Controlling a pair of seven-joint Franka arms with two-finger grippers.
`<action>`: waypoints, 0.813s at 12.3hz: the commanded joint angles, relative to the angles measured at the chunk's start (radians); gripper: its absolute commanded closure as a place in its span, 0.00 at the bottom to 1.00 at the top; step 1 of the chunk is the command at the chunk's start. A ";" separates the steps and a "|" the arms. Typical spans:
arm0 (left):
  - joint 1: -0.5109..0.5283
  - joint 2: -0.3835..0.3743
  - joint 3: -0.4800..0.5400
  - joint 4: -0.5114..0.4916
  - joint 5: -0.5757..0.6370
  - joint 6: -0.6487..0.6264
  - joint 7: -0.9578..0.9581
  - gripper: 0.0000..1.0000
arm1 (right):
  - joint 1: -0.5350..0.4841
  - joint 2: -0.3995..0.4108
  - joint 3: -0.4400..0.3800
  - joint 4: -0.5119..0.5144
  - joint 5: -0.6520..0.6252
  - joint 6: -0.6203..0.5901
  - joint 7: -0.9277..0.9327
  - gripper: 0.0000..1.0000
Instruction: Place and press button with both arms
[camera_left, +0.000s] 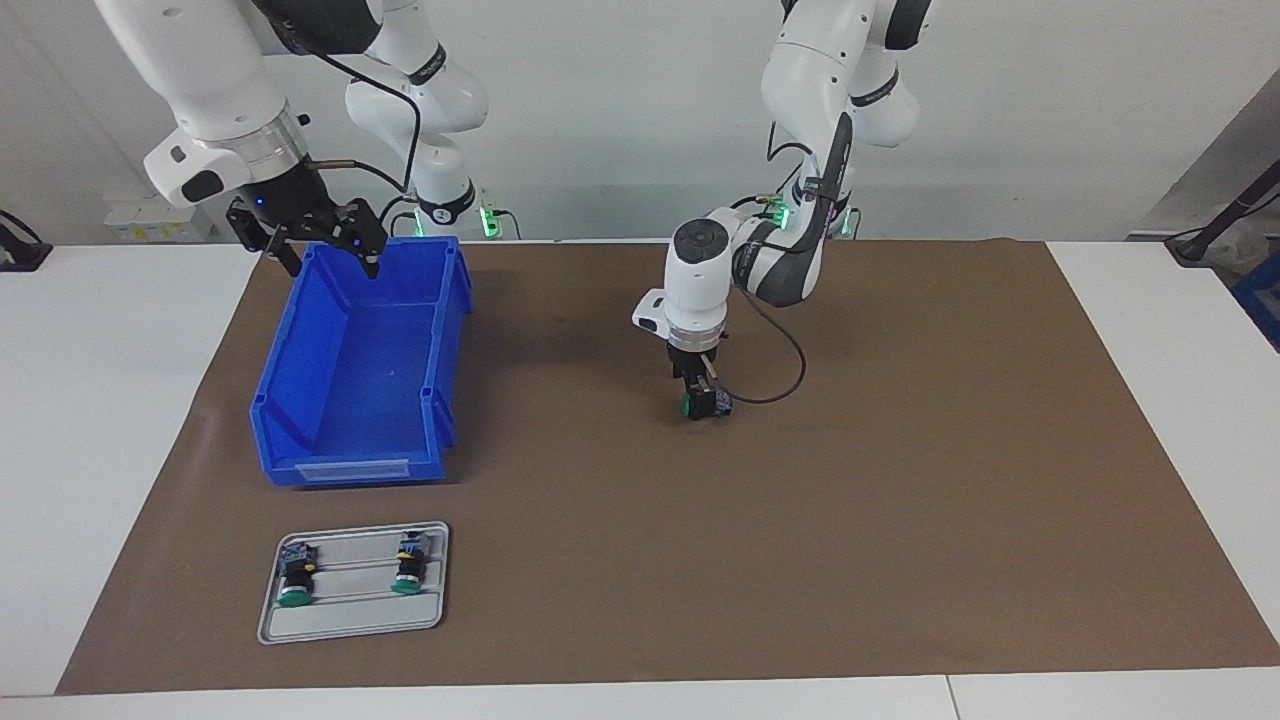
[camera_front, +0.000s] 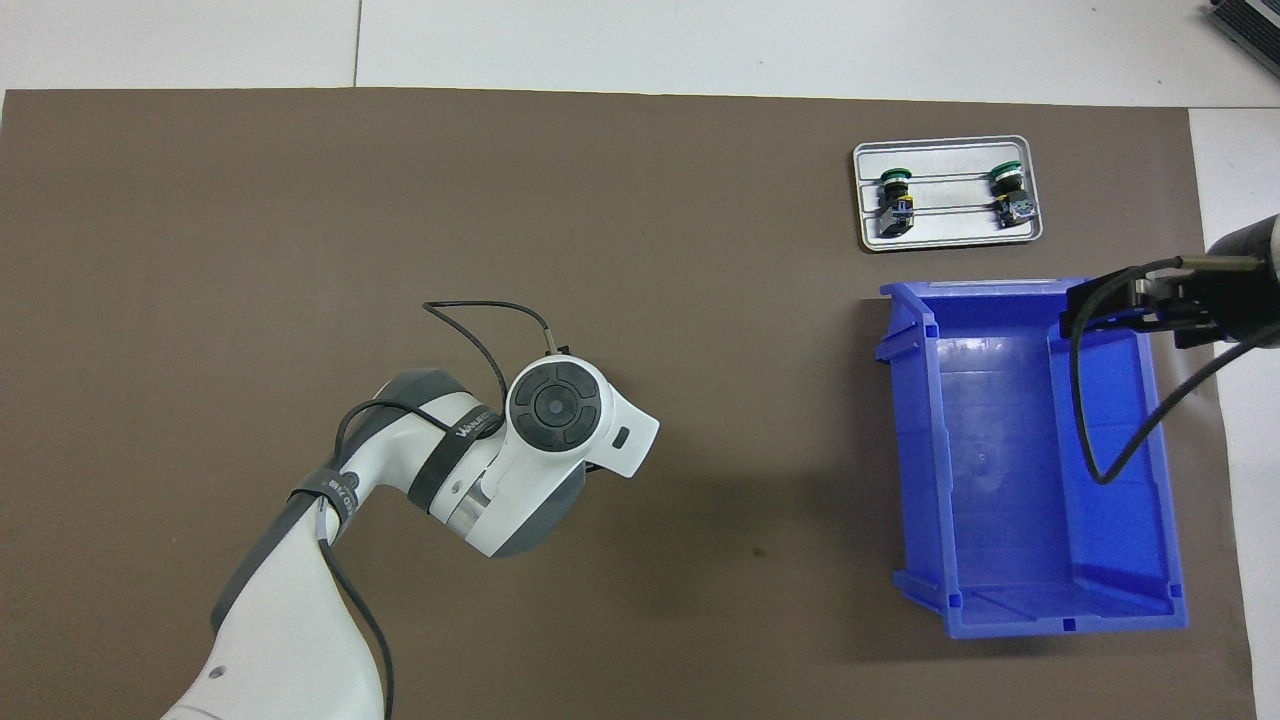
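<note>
The left tool (camera_left: 703, 399) is pointing straight down at the middle of the brown mat (camera_left: 900, 480) that is covering the counter (camera_left: 100, 420). Its fingers are standing on either side of a button (camera_left: 708, 405), which is lying on its side on the mat with its green cap facing the right arm's end of the counter. The fingers are at the button, but whether they are clamped on it or only bracketing it cannot be told. In the overhead view the left arm's wrist is hiding both this tool and the button.

The right tool (camera_left: 322, 243) is hanging in the air over the rim of the blue bin (camera_left: 300, 360), at the bin's end farther from the robots. Its fingers are standing apart and are carrying nothing; this arm is waiting.

The bin is resting on the mat toward the right arm's end of the counter. Farther from the robots than the bin, a grey tray (camera_left: 350, 620) is holding two more buttons (camera_left: 296, 576), lying side by side and apart from each other, green caps pointing away from the robots.
</note>
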 joint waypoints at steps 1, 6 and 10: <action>-0.005 -0.018 0.014 -0.030 0.016 0.032 -0.022 0.16 | -0.001 -0.029 0.000 -0.033 0.027 0.012 -0.023 0.00; -0.001 -0.018 0.015 -0.032 0.016 0.040 -0.022 0.30 | -0.003 -0.029 0.000 -0.033 0.027 0.012 -0.023 0.00; -0.001 -0.018 0.015 -0.039 0.016 0.040 -0.022 0.35 | -0.003 -0.029 0.000 -0.033 0.027 0.012 -0.023 0.00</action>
